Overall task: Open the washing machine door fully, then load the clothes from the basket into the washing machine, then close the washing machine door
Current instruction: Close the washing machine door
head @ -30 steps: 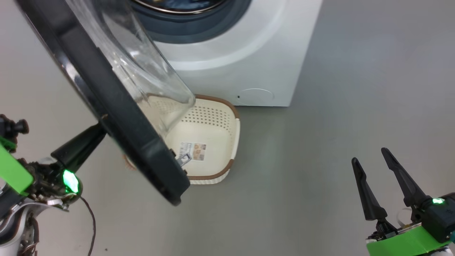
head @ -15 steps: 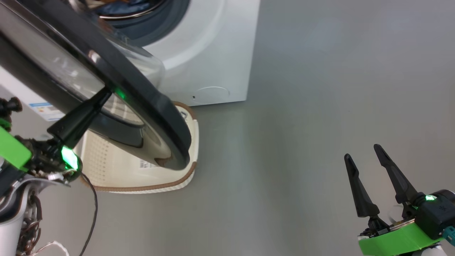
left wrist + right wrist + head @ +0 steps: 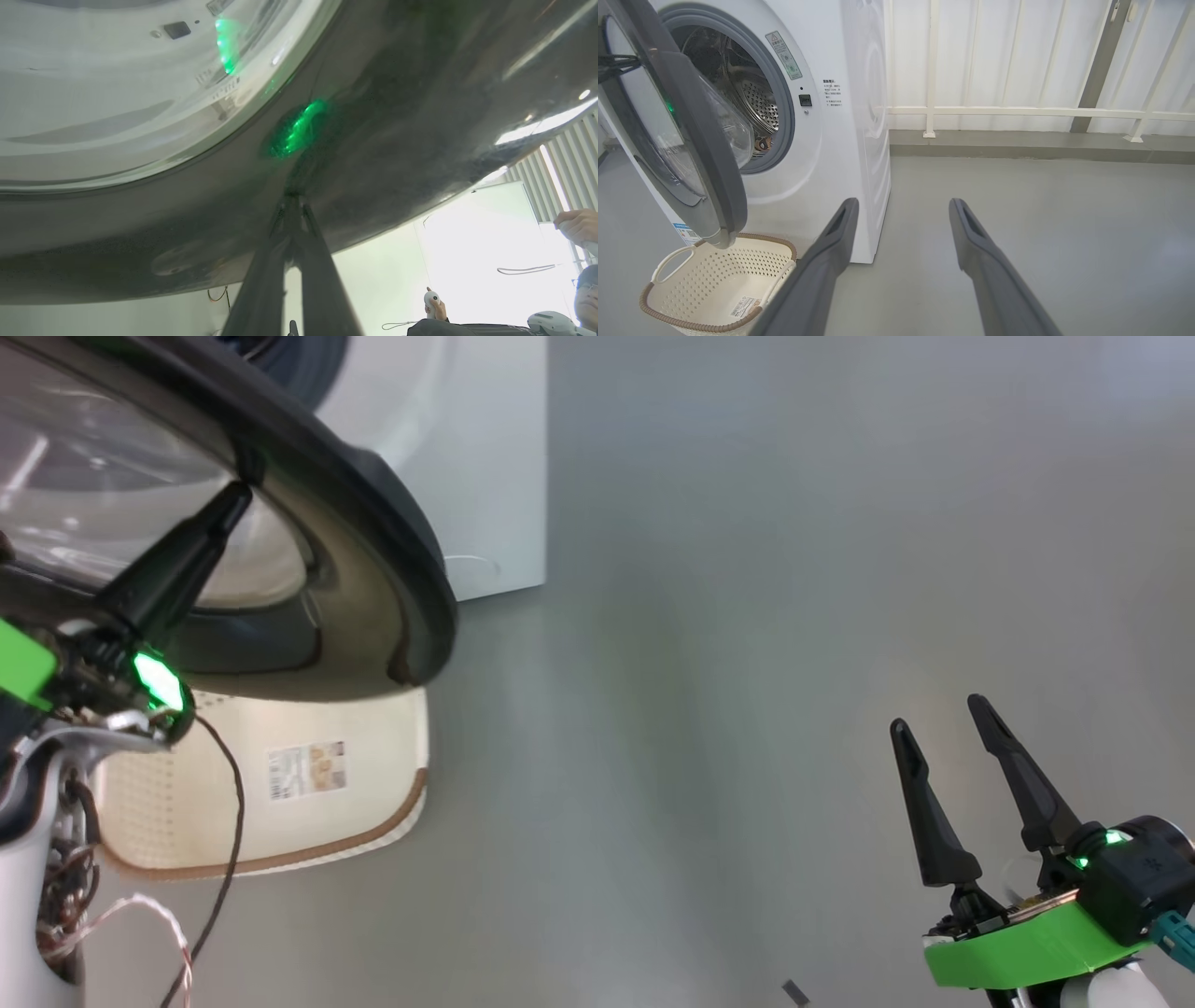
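Note:
The washing machine [image 3: 840,140] stands with its door [image 3: 705,154] about half open. My left gripper [image 3: 235,497] is shut, and its tips [image 3: 292,198] press on the outer face of the glossy black door rim [image 3: 397,116]. The cream basket [image 3: 752,266] sits on the floor under the door, holding nothing but its paper label [image 3: 306,770]. A small orange-brown bit of the clothes [image 3: 761,143] shows low in the steel drum [image 3: 759,100], mostly hidden behind the door glass. My right gripper [image 3: 938,714] hangs open over bare floor to the right, holding nothing.
Grey floor [image 3: 747,616] stretches to the right of the machine. A white railing [image 3: 1017,112] on a low kerb runs behind it. A dark cable [image 3: 229,821] hangs from my left arm over the basket [image 3: 373,833]. A person's hand [image 3: 579,226] shows beyond the door.
The door has swung from wide open towards the machine, with my shut left gripper staying against its outer rim. The head camera has turned, shifting the scene left. The right gripper moved a short way.

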Tool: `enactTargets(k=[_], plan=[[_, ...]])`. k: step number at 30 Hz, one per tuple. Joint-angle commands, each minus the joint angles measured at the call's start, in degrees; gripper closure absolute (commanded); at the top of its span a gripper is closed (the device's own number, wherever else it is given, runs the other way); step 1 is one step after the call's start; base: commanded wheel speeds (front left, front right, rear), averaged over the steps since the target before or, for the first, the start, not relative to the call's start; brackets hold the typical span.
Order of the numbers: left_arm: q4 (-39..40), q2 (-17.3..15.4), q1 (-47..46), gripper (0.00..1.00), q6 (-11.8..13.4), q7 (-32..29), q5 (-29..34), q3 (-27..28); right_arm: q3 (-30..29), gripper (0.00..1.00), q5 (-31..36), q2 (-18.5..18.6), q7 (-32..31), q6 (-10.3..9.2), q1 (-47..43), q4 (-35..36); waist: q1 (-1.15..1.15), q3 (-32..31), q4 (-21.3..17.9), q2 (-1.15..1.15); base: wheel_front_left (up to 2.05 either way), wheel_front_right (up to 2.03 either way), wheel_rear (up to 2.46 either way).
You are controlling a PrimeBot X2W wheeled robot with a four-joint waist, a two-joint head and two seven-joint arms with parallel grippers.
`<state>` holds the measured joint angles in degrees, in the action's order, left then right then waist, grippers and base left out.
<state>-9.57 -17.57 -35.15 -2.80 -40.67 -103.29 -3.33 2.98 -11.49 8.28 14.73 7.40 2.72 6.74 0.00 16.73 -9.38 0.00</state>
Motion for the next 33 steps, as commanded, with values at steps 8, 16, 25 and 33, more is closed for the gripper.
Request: enactTargets(k=[8,16,25,33], plan=[[-2.49,-2.29,-7.13,1.0,-0.71,1.91,2.72,2.35,1.78,0.0,-1.69,-0.45,0.27,0.09,2.66,0.98,0.0,2.77,-4.68,0.0,0.0,0.0,0.0],[-6.18,-2.97,-9.48,1.0,-1.48,3.54,4.35,3.22,1.34,0.0,-1.79,-0.75,0.27,0.09,3.04,0.75,0.0,3.34,-6.02,0.0,0.0,0.0,0.0],[-6.59,-2.43,-8.14,1.0,-2.62,2.91,2.8,4.51,0.09,0.0,-1.42,-0.47,0.27,0.09,2.64,1.05,0.0,3.41,-3.88,0.0,0.0,0.0,0.0],[-3.58,-0.75,-2.59,1.0,-3.91,3.91,1.25,6.85,-0.27,0.0,-1.17,0.26,0.27,0.09,2.53,1.35,0.0,2.64,-0.37,0.0,0.0,0.0,0.0]])
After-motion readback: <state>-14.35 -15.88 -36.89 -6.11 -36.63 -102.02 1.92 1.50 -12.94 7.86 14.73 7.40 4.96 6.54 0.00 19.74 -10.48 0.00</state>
